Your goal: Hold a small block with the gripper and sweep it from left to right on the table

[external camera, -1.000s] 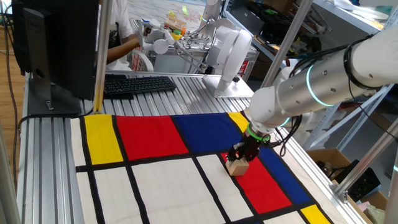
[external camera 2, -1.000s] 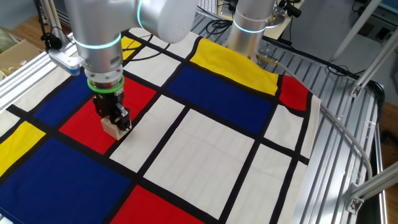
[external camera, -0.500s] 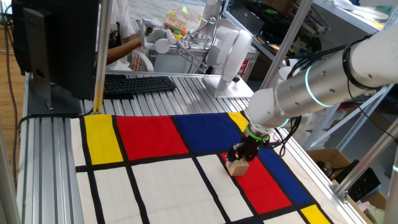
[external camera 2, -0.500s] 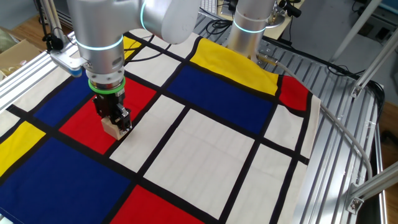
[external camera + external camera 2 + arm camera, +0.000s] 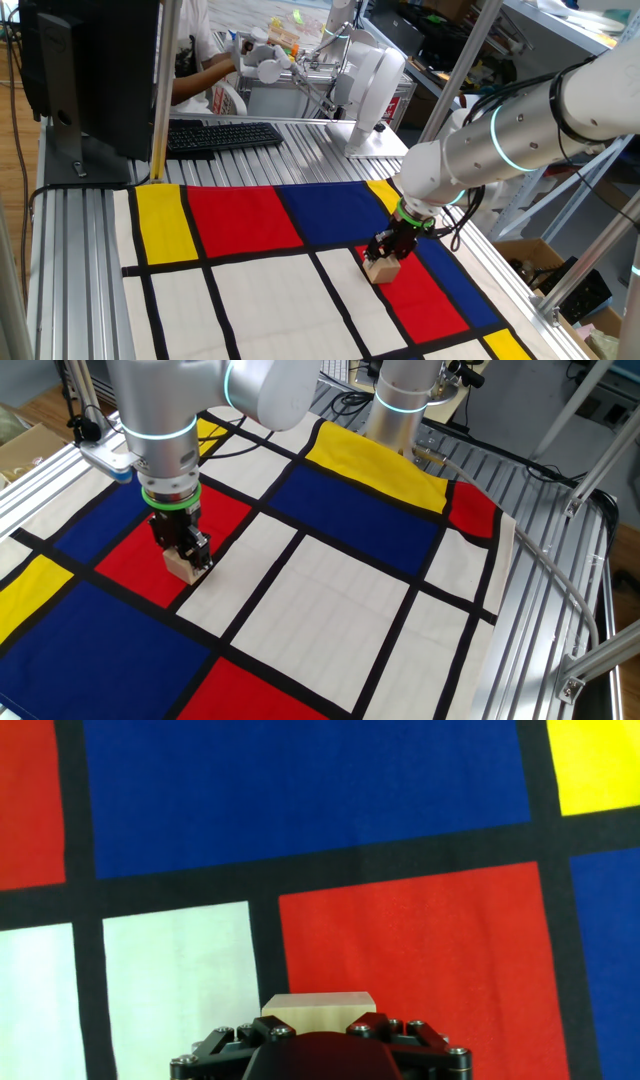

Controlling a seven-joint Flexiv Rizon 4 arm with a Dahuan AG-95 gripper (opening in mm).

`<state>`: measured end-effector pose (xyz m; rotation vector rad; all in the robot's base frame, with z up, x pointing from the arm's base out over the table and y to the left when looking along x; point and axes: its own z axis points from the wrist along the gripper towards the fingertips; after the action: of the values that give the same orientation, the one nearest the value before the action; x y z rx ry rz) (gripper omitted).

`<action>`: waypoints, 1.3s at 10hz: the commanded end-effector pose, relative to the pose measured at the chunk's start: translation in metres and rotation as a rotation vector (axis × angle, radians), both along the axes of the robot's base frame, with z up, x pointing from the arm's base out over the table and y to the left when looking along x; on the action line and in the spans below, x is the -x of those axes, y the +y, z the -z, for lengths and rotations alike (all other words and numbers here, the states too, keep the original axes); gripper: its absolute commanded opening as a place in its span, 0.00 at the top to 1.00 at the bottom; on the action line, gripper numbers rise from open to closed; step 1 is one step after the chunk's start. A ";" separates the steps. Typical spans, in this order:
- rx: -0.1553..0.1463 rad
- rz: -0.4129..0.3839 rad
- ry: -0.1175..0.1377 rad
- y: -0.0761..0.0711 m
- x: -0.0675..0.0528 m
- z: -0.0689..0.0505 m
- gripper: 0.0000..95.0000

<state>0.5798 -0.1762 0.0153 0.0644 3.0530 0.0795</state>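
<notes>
1. The gripper (image 5: 383, 256), black-fingered with a green ring above it, pointed straight down from the tip of the white robot arm (image 5: 500, 135) onto the table (image 5: 80, 260).
2. Its jaws were partly closed on the small block (image 5: 380, 269), a light-tan wooden cube gripped between the fingers, with the block's lower part showing below them.
3. In the other fixed view, the gripper (image 5: 183, 552) held the small block (image 5: 181, 567) with the block's underside apparently resting on the cloth (image 5: 330, 600); whether it truly touched could not be told.
4. The block lay at the corner of a red rectangle (image 5: 140, 555), just beside the black line dividing that rectangle from a white one (image 5: 245, 550).
5. In the hand view, the small block (image 5: 316, 1005) appeared as a pale face just above the black gripper body (image 5: 320, 1050), straddling the black line between the white rectangle (image 5: 180, 970) and the red rectangle (image 5: 420, 950).
6. A blue rectangle (image 5: 300, 790) lay beyond the red one, separated by a black line, with a yellow patch (image 5: 595, 765) at the upper corner.
7. A black keyboard (image 5: 220, 135) rested on the bare aluminium rails beyond the cloth, near a dark monitor (image 5: 90, 70).
</notes>
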 end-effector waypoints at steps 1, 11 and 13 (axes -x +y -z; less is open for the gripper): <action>0.002 -0.006 0.002 0.000 0.001 0.000 1.00; -0.005 -0.064 0.001 0.000 0.001 0.000 1.00; 0.001 -0.069 0.003 0.000 0.001 0.000 1.00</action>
<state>0.5801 -0.1757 0.0152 -0.0460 3.0602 0.0853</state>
